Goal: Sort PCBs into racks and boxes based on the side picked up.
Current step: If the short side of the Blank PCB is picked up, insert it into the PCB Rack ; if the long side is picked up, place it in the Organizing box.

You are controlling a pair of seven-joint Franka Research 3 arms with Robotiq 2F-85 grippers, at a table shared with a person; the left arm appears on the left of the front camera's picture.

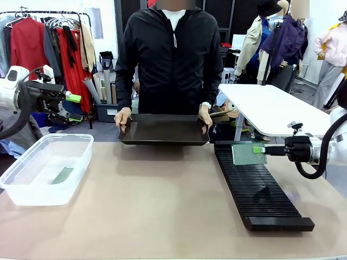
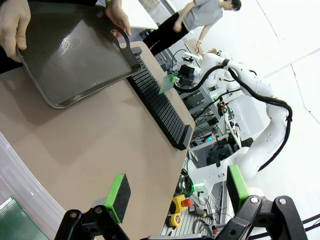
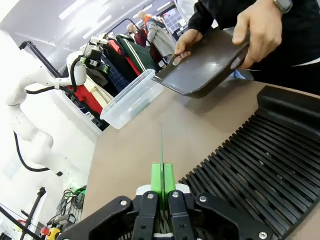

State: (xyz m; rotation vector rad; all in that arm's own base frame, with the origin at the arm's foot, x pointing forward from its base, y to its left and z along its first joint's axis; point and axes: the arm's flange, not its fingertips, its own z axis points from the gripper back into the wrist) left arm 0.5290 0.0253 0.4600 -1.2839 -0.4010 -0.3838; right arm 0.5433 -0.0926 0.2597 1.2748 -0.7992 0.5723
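Circuit board point(image 1: 247, 154) pinched edge-on in right pincer point(image 1: 261, 150) above rack point(image 1: 260, 187), upright to suit slots; left pincer point(image 1: 72, 98) open, empty, above tub point(image 1: 32, 184).

One PCB point(image 1: 248, 154), thin and green with a finely patterned face, stands on edge over the far end of the rack point(image 1: 260, 187), clamped at its edge between the shut jaws of the right gripper point(image 1: 259, 150). The rack is long, black and ribbed with narrow slots, lying on the bench's right side. A second PCB point(image 1: 63, 175) lies flat in the clear box point(image 1: 46, 168) at the left.
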